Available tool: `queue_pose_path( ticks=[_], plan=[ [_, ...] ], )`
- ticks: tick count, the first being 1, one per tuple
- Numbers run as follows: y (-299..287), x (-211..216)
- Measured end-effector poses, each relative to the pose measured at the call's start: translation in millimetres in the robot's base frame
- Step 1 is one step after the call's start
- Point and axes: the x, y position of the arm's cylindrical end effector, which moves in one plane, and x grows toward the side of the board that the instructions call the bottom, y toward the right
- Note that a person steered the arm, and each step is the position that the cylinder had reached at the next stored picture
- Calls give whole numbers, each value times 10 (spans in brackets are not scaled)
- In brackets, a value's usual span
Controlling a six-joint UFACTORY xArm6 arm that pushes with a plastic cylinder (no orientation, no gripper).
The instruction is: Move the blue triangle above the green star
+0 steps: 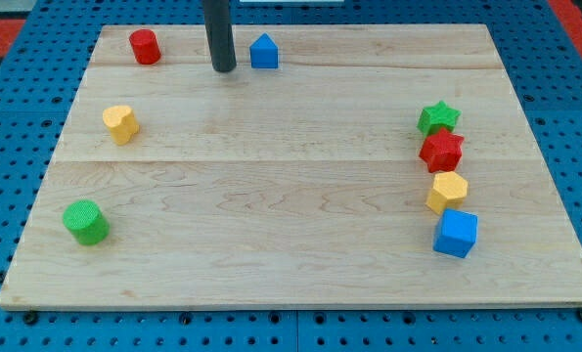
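The blue triangle (263, 52) sits near the view's top, left of centre. My tip (223, 68) stands just to its left, a small gap apart. The green star (437, 118) lies far off at the view's right, touching the red star (441, 151) below it.
A yellow hexagon (447, 191) and a blue cube (456, 233) continue the column under the red star. A red cylinder (145, 46) is at the top left, a yellow block (120, 123) at the left, a green cylinder (85, 222) at the lower left. The wooden board (271, 196) sits on a blue pegboard.
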Motion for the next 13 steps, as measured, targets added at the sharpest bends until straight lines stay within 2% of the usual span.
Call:
queue_pose_path(
  ticks=[1,2,4,5,6,7,9,10,11,12,13],
  plan=[
    [878,-324],
    [1501,-65],
    [564,-366],
    [132,-212],
    [1171,-102],
    [1785,76],
    [1050,-102],
    [1228,345],
    [1964,482],
    [2218,527],
    [2224,590]
  ],
)
